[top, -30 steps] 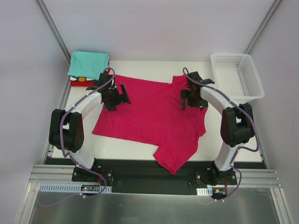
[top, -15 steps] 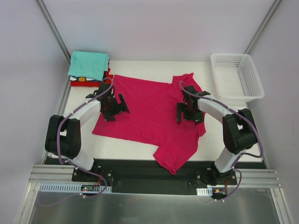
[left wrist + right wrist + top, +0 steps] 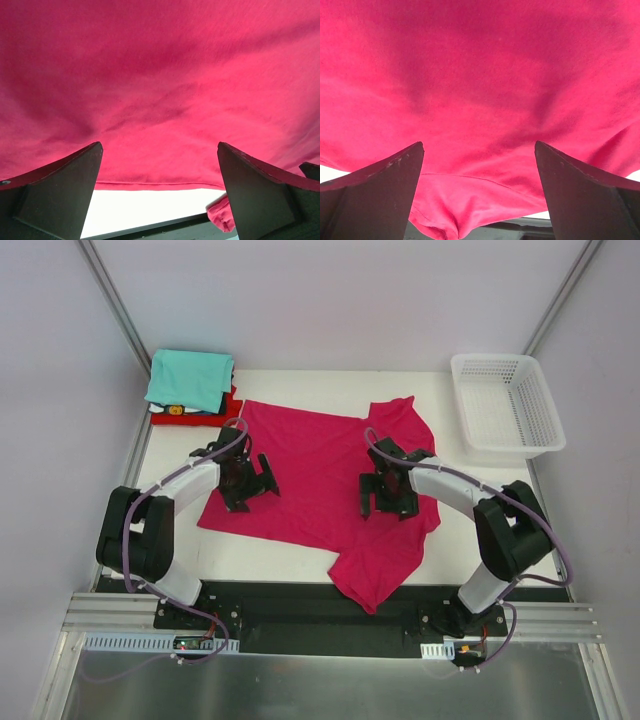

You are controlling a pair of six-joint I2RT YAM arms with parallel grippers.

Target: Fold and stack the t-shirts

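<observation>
While the magenta t-shirt [image 3: 310, 455] is spread on the worktop [image 3: 260, 558], the left claw [image 3: 159, 146] and right claw [image 3: 479, 145] are held wide open, empty, just above it; folded t-shirts [image 3: 190, 380] are stacked far-left.

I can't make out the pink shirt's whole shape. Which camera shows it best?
The top external view: it shows the whole pink shirt lying spread on the table. Each wrist view shows only a close patch of its cloth and a bit of hem.
</observation>
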